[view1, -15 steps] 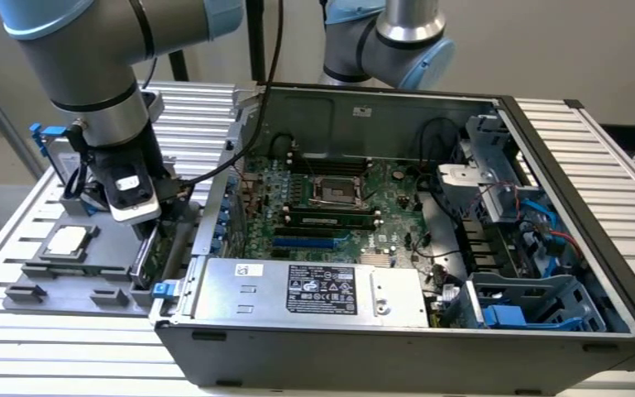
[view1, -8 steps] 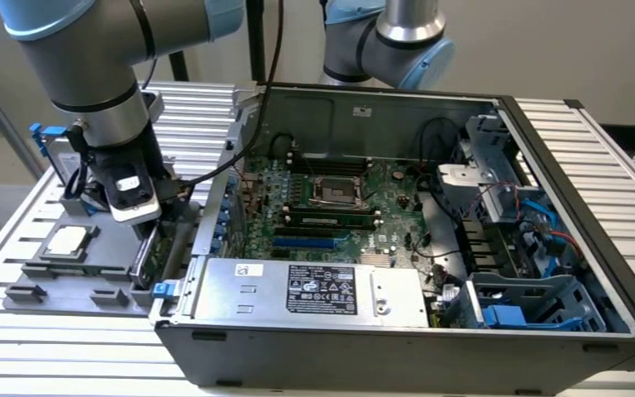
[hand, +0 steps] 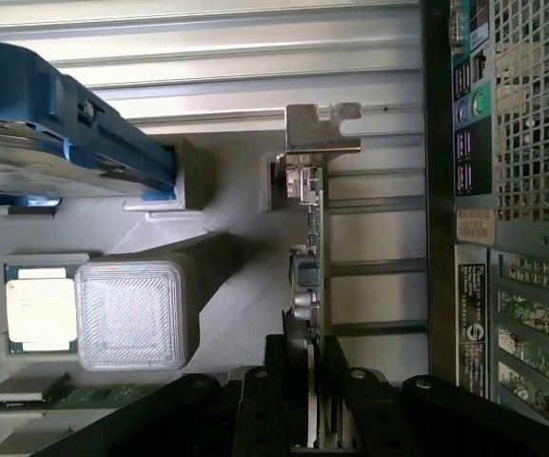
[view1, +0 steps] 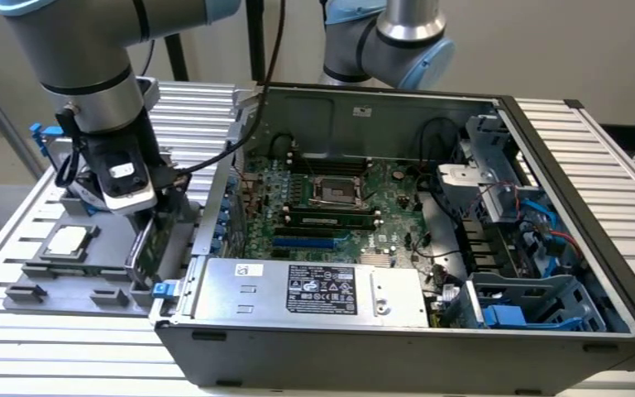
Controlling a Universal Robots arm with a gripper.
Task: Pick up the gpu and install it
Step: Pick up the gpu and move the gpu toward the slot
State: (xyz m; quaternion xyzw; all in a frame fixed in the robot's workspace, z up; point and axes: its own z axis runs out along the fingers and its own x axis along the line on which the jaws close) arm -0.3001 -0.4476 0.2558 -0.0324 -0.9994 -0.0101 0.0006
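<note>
Exterior view: your arm [view1: 92,74] stood over the grey tray [view1: 31,285] on the exterior view's left, with the claw [view1: 141,219] pointing straight down onto the gpu [view1: 146,248]. The gpu stood on edge in a tray slot, just beside the outer wall of the case [view1: 406,347]. The CPU [view1: 66,241] lay flat in its pocket, near the gpu on the exterior view's left. The case lay open on the slatted desk [view1: 75,356], with the motherboard [view1: 340,198] exposed. A second arm [view1: 395,33] sat behind the case.

Wrist view: your claw [hand: 309,352] was closed to a narrow gap on the gpu [hand: 309,276]. Its fingers [hand: 279,381] sat one on each face of the card, and you saw the card edge-on. The silver bracket [hand: 322,129] was at the end away from the claw. The gpu sat between the tray [hand: 236,190] and the case [hand: 512,190], with the lower edge down at the tray. I couldn't tell whether it had lifted clear. The CPU [hand: 38,309] sat just beside a ribbed grey block [hand: 131,314]. The blue-railed drive [hand: 65,124] sat in the same tray, well apart from the gpu.
</note>
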